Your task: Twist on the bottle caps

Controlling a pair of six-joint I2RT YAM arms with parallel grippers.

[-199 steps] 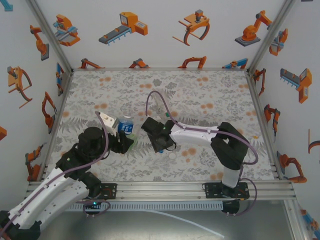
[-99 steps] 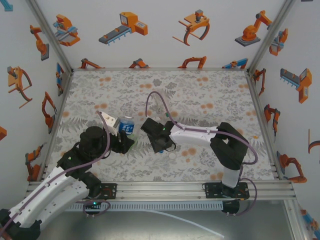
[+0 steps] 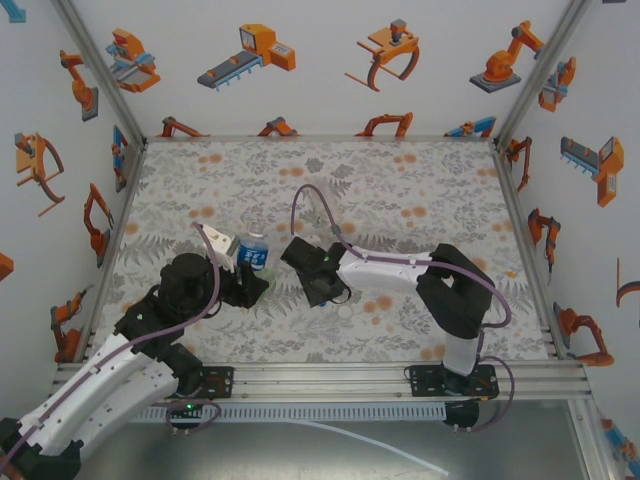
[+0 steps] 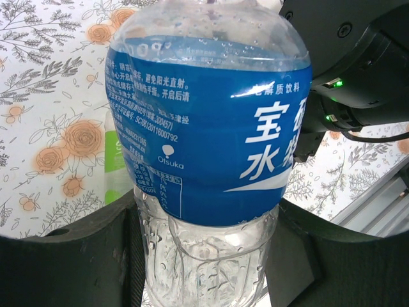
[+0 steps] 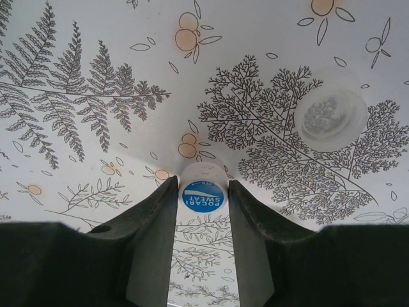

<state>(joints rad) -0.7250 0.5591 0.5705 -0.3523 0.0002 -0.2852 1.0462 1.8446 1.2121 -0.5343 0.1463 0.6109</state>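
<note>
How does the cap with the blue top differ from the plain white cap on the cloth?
The blue-topped cap bears a printed blue disc; the white cap is plain and translucent. The blue-topped cap sits between the right gripper's fingers; the white cap lies free, apart from them. Both are small, round, on the floral cloth.

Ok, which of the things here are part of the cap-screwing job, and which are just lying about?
Part of the job:
- blue-label bottle, gripped by the left gripper
- blue-topped cap, between the fingers of the right gripper
- white cap, loose on the table
- colourless bottle, farther back

Just there:
- floral table cover
- walls printed with robot pictures
</note>
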